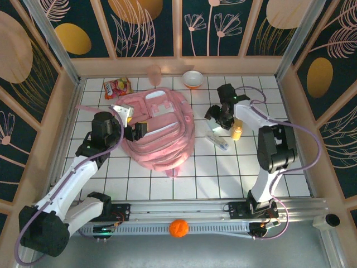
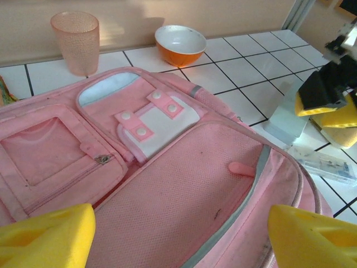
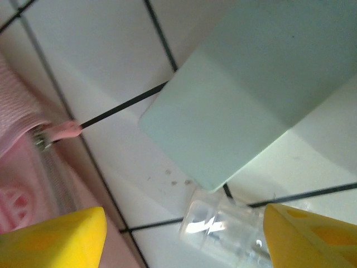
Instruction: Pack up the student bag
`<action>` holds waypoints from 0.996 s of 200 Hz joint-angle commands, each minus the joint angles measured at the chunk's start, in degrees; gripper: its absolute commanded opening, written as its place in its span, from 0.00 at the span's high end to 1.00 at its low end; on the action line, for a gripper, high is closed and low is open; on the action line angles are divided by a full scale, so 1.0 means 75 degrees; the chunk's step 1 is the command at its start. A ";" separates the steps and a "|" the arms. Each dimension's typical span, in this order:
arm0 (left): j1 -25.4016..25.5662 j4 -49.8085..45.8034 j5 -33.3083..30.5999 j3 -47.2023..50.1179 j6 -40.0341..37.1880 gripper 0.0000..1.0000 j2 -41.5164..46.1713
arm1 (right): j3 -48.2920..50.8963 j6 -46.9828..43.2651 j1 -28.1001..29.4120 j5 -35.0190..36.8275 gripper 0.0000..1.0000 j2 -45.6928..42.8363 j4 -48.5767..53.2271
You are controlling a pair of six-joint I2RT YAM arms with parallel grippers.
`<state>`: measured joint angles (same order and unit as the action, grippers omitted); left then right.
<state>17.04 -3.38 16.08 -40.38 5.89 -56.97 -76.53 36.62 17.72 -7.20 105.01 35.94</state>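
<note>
Left gripper [image 2: 178, 240], pads half cropped, spread above student bag [image 2: 184, 167].

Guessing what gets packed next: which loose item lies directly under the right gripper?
The pale green box, flat on the tiles below the open right gripper; the clear plastic case lies beside it, the yellow bottle farther right.

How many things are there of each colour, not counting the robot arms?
Pink: 2, the student bag and the cup
Orange: 2, the bowl and the ball
Yellow: 1, the bottle
Pale green: 1, the box
Clear: 1, the plastic pack
Red: 1, the snack packet
Total: 8
</note>
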 commanded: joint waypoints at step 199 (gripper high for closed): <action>-0.0007 0.0356 -0.0174 0.0304 -0.0001 0.19 -0.0034 | -0.2102 0.0713 -0.0855 0.1124 0.01 0.2087 -0.0054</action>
<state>17.04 -2.55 14.96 -38.87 6.28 -57.36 -91.68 42.33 11.86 -0.21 121.82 34.89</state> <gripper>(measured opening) 0.803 0.992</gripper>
